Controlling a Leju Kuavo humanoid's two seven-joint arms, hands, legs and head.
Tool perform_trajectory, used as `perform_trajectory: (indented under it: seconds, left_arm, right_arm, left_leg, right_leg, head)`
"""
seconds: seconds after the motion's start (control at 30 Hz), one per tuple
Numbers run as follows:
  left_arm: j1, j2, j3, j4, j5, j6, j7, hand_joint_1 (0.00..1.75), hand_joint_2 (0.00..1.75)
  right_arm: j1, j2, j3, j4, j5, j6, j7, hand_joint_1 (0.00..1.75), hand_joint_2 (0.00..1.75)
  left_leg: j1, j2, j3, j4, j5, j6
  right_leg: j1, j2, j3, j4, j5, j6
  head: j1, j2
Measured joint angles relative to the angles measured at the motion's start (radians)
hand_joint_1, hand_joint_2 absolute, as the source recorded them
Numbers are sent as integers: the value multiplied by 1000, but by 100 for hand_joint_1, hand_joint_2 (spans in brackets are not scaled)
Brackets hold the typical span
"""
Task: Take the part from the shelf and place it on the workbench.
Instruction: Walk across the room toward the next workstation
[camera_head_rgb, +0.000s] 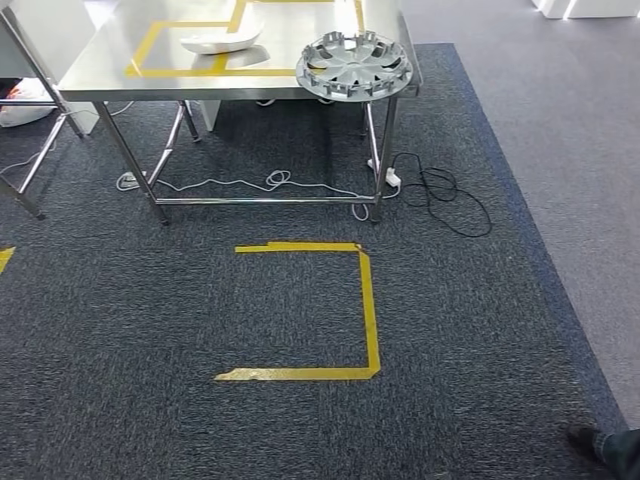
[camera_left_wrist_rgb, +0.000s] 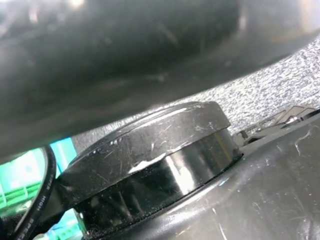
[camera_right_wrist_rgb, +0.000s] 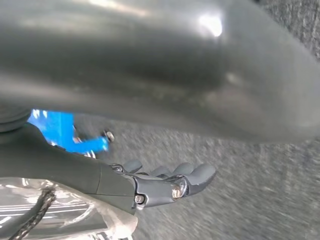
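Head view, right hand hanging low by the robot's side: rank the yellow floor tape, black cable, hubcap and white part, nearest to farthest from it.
Judged from the right hand hanging over the carpet:
1. Yellow floor tape, on the carpet ahead.
2. Black cable, on the floor by the workbench's right leg.
3. Hubcap, on the workbench's near right corner.
4. White part, farther back, left.

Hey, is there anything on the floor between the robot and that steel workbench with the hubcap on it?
Nothing visible blocks the way. The carpet up to the workbench carries just flat yellow tape; cables lie under and beside the bench's right legs. The hubcap sits at its front right corner.
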Motion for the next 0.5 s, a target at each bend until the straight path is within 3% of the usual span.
perform_trajectory:
  seconds: [0.07,0.1,0.17,0.23,0.27,0.3,0.33,0.37,0.43,0.5]
  left_arm:
    - [3,1,0,0,0,0,0,0,0]
    - [5,1,0,0,0,0,0,0,0]
    - [5,1,0,0,1,0,0,0,0]
    - [4,1,0,0,1,0,-1,0,0]
    - [5,1,0,0,1,0,-1,0,0]
    - [6,1,0,0,2,0,-1,0,0]
    - [7,1,0,0,2,0,-1,0,0]
    - [7,1,0,0,3,0,-1,0,0]
    - [5,2,0,0,3,0,-2,0,0]
    - [3,1,0,0,3,-2,-2,0,0]
  right_arm:
    - [0,0,0,0,0,-3,1,0,0]
    - [0,0,-1,0,0,-4,1,0,0]
    - [0,0,-1,0,1,-5,0,0,0]
    - [3,0,-1,0,1,-7,-1,0,0]
    - [5,0,-1,0,1,-9,-1,0,0]
    - [5,0,-1,0,1,-10,-1,0,0]
    - [4,0,-1,0,1,-10,-1,0,0]
    - [2,0,-1,0,1,-11,-1,0,0]
    - [0,1,-1,0,1,-13,-2,0,0]
    - [-1,1,-1,0,1,-15,-2,0,0]
  left_leg:
    - [4,-11,-4,0,6,-13]
    - [4,-1,-11,12,-5,-17]
    - [3,40,-44,96,-66,-23]
    - [2,71,-93,236,-144,-27]
    - [2,77,-107,286,-165,-27]
    - [2,80,-103,301,-166,-25]
    - [2,83,-80,275,-149,-22]
    - [0,93,-41,214,-119,-17]
    - [-10,139,37,78,-76,-2]
    - [-20,167,63,15,-73,11]
  right_leg:
    - [2,-21,-3,3,6,-17]
    - [2,-33,-4,3,10,-25]
    - [3,-60,-9,1,17,-38]
    - [8,-89,-13,2,18,-42]
    - [10,-104,-14,3,18,-42]
    - [11,-118,-15,3,17,-43]
    - [13,-131,-13,3,17,-43]
    - [14,-143,-9,4,16,-42]
    - [19,-164,-4,5,13,-38]
    - [24,-185,-6,8,10,-30]
  head:
    - [-1,0]
    - [-3,0]
    - [-9,0]
    - [-13,0]
    - [-13,0]
    - [-13,0]
    - [-13,0]
    - [-13,0]
    - [-13,0]
    - [-13,0]
